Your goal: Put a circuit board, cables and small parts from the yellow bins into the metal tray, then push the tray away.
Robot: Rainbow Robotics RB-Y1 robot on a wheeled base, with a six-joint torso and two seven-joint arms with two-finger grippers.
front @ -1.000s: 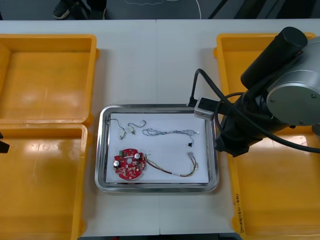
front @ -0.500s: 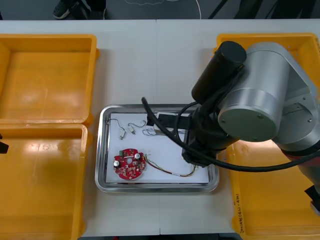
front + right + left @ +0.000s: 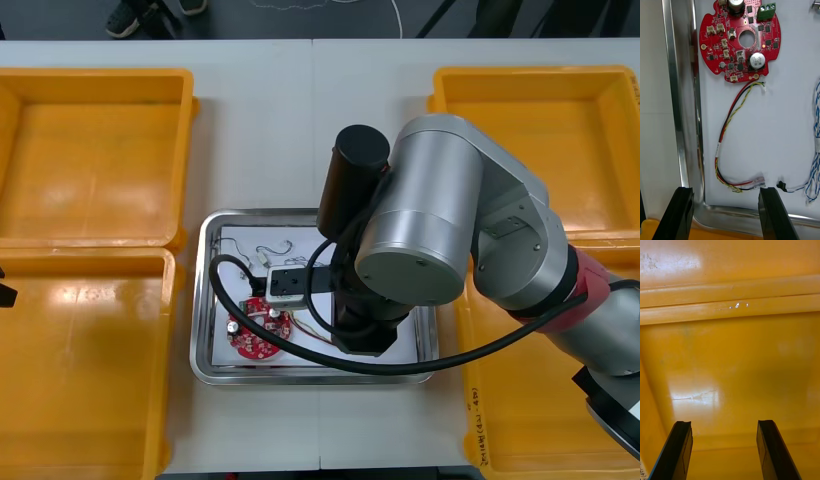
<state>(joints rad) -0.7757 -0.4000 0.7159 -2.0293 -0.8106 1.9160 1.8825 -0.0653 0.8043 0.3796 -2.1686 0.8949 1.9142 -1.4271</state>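
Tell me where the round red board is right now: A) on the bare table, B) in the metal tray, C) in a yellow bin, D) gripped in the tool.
B: the round red board lies flat on the white inside of the metal tray, beside the red and yellow cable; the right tool hangs open above the tray, empty.

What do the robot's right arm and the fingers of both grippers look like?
The right arm is built of thick, rounded silver-grey segments, with a black cylinder at one joint and a red band farther back. Black cables loop around it, and a small grey box sits near the wrist. The fingers of the right gripper and the left gripper are flat, black and plain.
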